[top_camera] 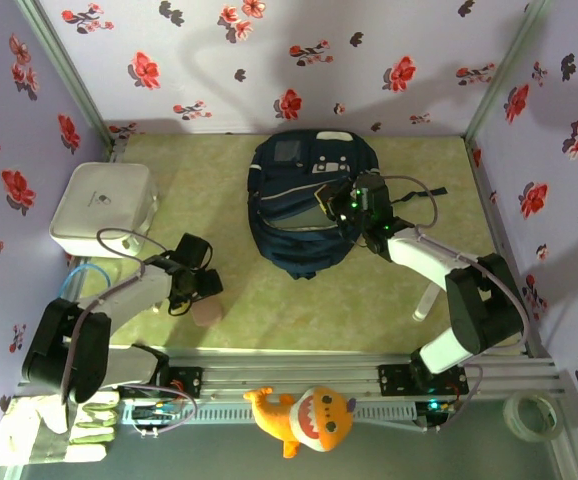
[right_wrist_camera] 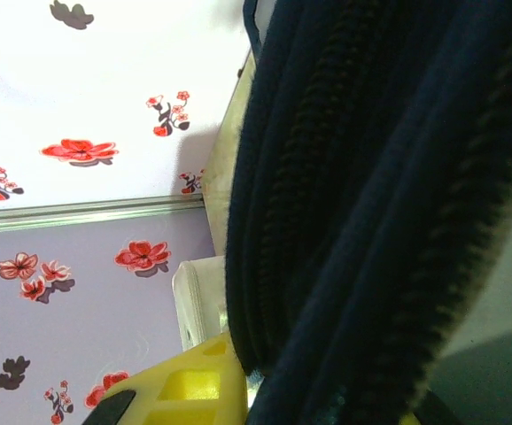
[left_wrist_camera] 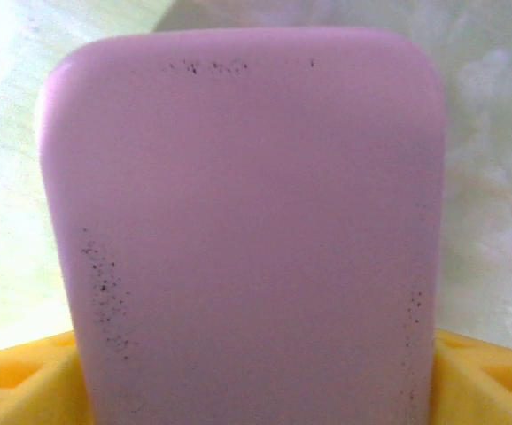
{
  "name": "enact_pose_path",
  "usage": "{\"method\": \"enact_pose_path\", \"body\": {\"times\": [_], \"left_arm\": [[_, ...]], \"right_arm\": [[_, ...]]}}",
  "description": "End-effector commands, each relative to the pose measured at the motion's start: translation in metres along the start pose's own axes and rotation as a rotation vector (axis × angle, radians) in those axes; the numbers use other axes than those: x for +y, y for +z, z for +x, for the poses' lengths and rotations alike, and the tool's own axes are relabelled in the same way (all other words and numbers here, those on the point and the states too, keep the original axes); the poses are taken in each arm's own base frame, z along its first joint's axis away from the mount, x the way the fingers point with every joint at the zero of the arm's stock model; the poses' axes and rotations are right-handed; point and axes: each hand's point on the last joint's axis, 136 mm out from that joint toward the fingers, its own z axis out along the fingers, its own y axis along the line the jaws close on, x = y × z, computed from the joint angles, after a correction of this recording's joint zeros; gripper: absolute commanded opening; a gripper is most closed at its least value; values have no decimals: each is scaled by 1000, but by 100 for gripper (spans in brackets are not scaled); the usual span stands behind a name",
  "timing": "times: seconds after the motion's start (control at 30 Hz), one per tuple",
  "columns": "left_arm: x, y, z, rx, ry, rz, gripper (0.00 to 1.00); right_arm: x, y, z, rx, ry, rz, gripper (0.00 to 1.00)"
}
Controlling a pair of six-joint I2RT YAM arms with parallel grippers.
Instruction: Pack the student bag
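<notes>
Lavender walls printed with red flowers close in a pale green marbled table. At its far middle lies the student bag, a navy backpack with its grey patch and white label toward the back wall. The right gripper rests on the bag's right side, its jaws closed on a fold of navy fabric. In the right wrist view that fabric and a zip line run down past a yellow finger. The left gripper hangs low over the near left part of the table, well apart from the bag. A pale pink slab with rounded corners stands between its yellow fingers, which sit wide on either side of it. Whether they press on the slab I cannot tell. A white rounded box sits at the far left, beside the wall. An orange plush fish lies on the rail at the near edge, between the two arm bases.
</notes>
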Motion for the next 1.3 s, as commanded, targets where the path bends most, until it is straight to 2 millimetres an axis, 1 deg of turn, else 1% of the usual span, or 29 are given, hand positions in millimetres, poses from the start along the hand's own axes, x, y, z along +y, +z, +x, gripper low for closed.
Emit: {"method": "enact_pose_path", "body": {"times": [0.0,0.1,0.13,0.17,0.2,0.27,0.33,0.4,0.5,0.63,0.77,0.9,1.03,1.2,1.27], "left_arm": [[-4,5,5,34,-21,15,71],[-11,-2,-3,5,-23,43,58],[-15,-8,-8,-18,-21,66,55],[-22,-14,-14,-41,-15,98,51],[-33,-21,-22,-71,-1,151,49],[-57,-41,-39,-132,10,268,48],[-85,-65,-57,-192,19,399,48],[-108,-85,-68,-228,22,502,47],[-140,-108,-77,-237,26,647,48],[-171,-125,-82,-219,-1,777,49],[-194,-126,-84,-186,-68,845,50],[-218,-118,-89,-138,-175,905,50],[-238,-116,-105,-136,-256,952,50],[-253,-117,-123,-144,-363,1016,51],[-257,-115,-127,-131,-414,1040,51]], "right_arm": [[36,2,14,59,-20,-111,9],[39,2,14,61,-17,-131,9],[42,3,14,67,-14,-145,9],[45,4,15,74,-10,-158,9],[49,5,16,81,-7,-175,9],[57,7,17,99,3,-212,9],[66,9,17,108,15,-251,9],[75,9,16,114,24,-286,9],[90,7,15,117,20,-327,9],[112,0,14,115,-1,-385,9],[134,-7,13,117,-18,-440,10],[150,-12,12,116,-22,-479,10],[156,-14,12,117,-14,-504,10],[155,-16,12,112,-7,-506,10],[153,-16,12,109,-3,-505,10]]}}
